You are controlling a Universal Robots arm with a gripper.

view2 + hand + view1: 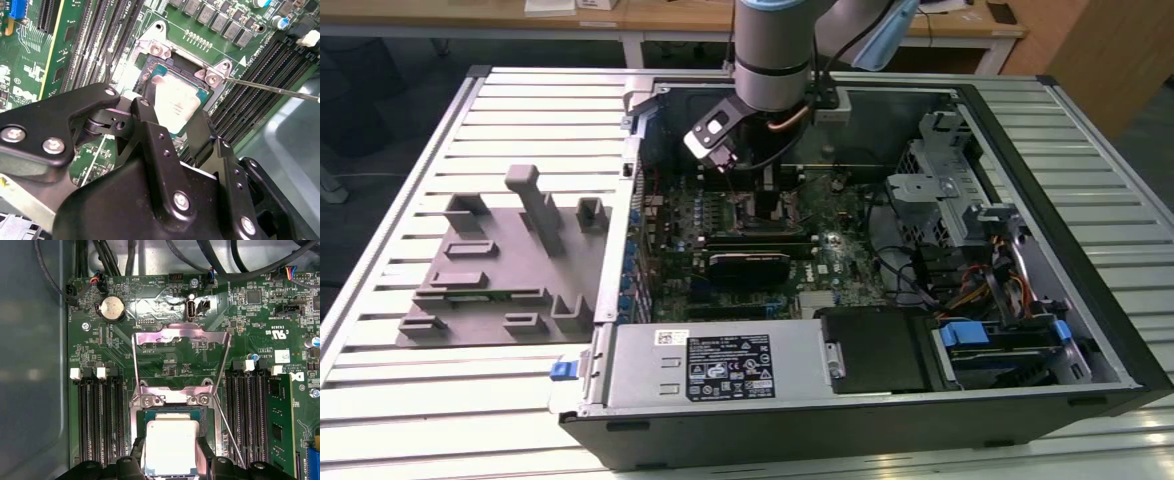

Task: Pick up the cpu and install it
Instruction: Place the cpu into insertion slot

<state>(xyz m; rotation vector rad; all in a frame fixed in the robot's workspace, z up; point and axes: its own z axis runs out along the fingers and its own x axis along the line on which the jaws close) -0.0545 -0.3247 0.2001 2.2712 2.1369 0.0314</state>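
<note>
The cpu (170, 440) is a flat square chip with a silvery top and a green rim. It sits in or just over the black socket (172, 411) on the green motherboard (150, 365). My gripper (170, 457) reaches down inside the open computer case (1014, 130). One black finger (145, 112) presses each of two opposite edges of the cpu (175, 102), so my gripper (172, 120) is shut on it. The socket's metal load plate (180, 340) is flipped open, and its thin lever (270, 89) sticks out to one side. In the exterior view my gripper (771, 180) hangs over the board's middle.
Memory slots (100, 425) flank the socket on both sides. A grey fixture with plastic blocks (507, 260) lies on the slatted table at the exterior view's left. A power supply (720, 365) and a drive cage (947, 190) crowd the case, along with cables (921, 270).
</note>
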